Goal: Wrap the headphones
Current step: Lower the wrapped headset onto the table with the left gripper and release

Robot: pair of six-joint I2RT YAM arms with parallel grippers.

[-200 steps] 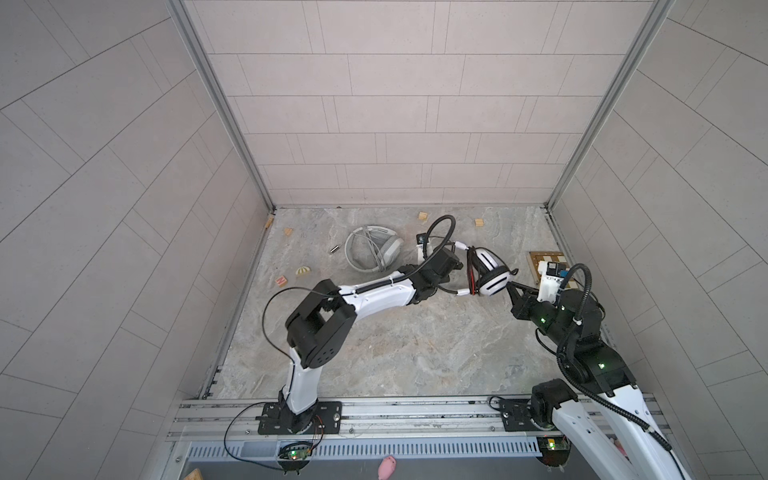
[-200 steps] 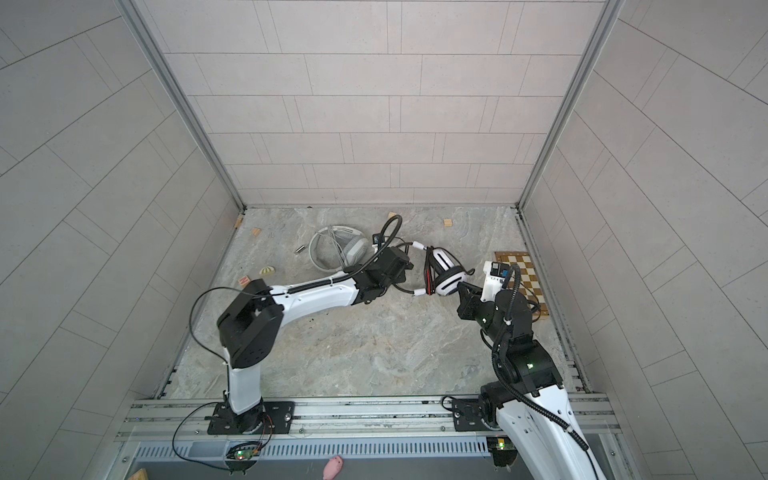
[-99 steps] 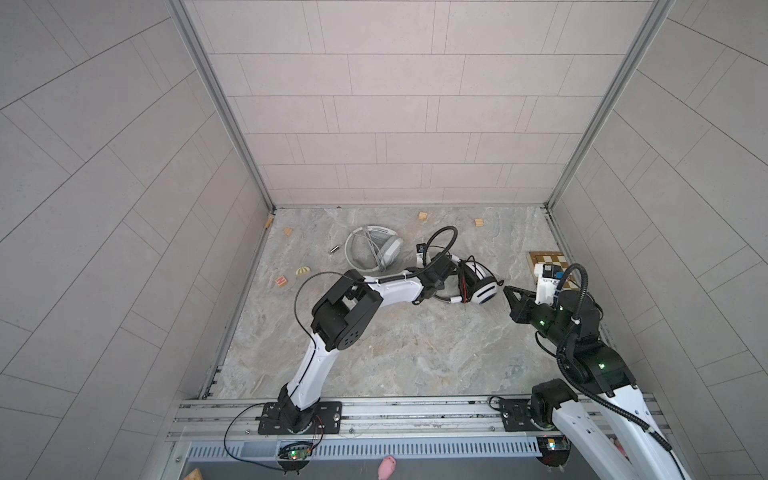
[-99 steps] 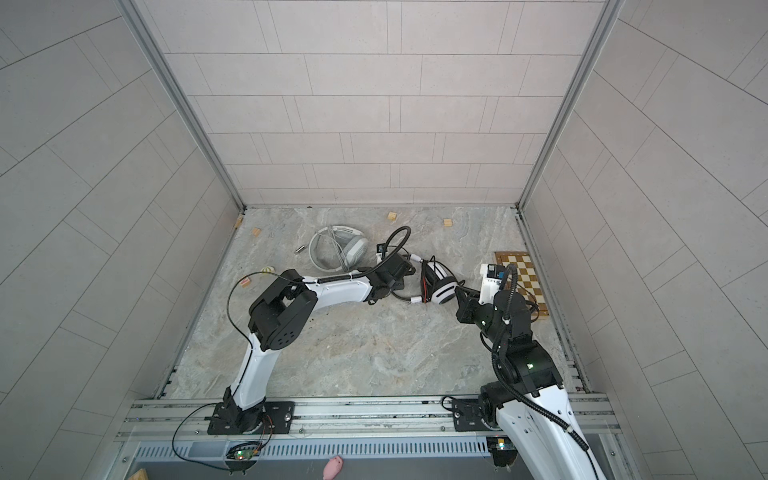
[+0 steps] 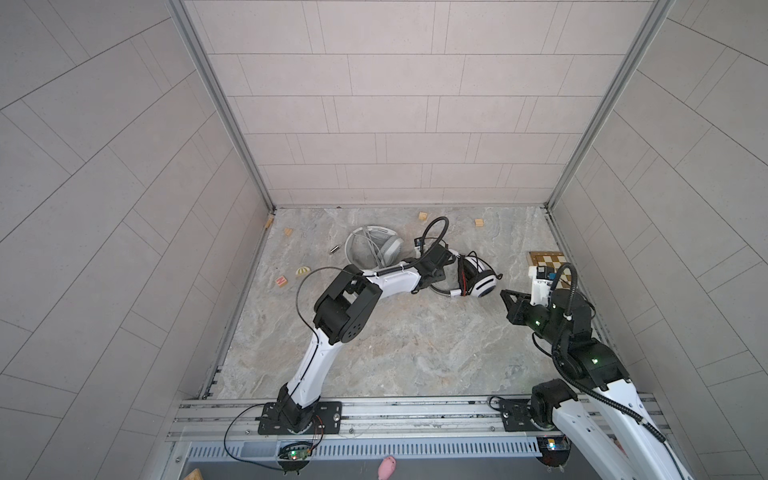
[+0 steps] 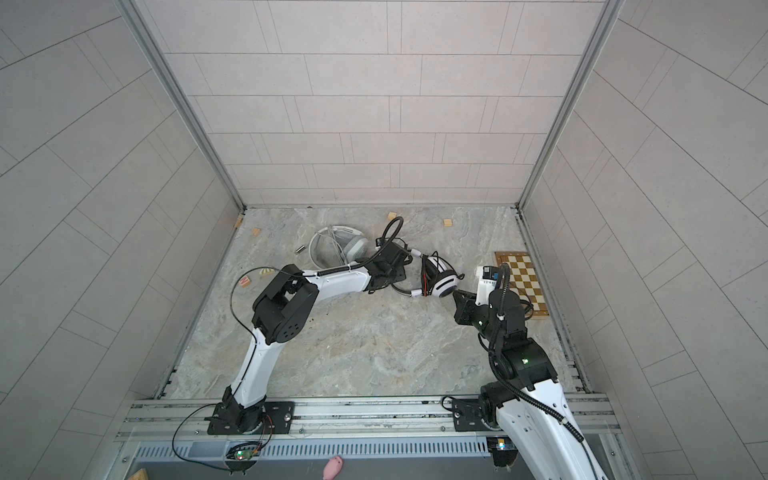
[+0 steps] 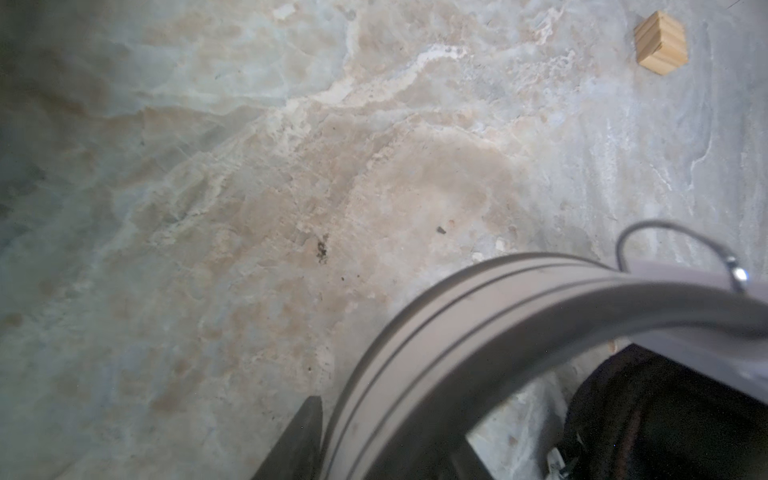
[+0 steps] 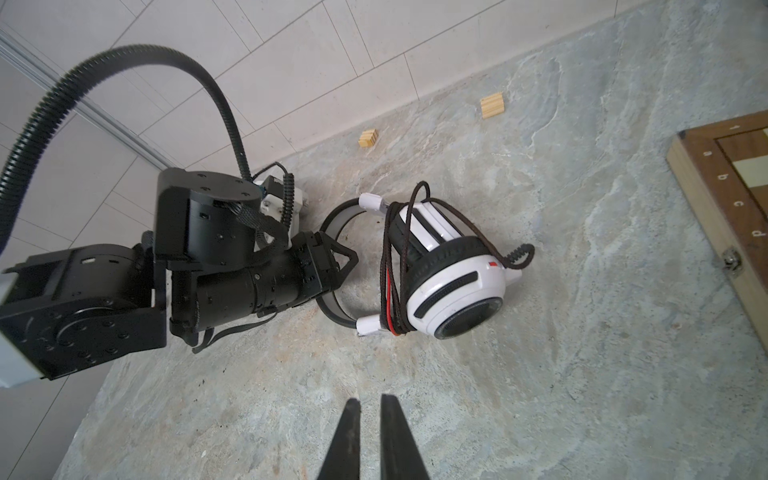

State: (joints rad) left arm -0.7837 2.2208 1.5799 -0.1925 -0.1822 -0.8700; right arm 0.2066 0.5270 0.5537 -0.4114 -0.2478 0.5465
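Item: black-and-white headphones (image 8: 436,253) — earcups (image 8: 457,291) stacked, dark cord (image 8: 385,270) wound round them, lying on the stone tabletop (image 8: 540,374) between both grippers. Left gripper (image 8: 338,268) straddles the grey headband (image 7: 478,328); clamped or released, cannot tell. Right gripper (image 8: 370,415) — tips nearly together, empty.

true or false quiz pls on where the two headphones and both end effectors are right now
1. The black cable is wound around the black-and-white headphones. True.
2. The right end effector grips those headphones. False: it is shut, holds nothing and is apart from them.
3. The white headphones lie on the chessboard. False: they lie on the table, well apart from it.
4. The left end effector is at the black-and-white pair's headband. True.
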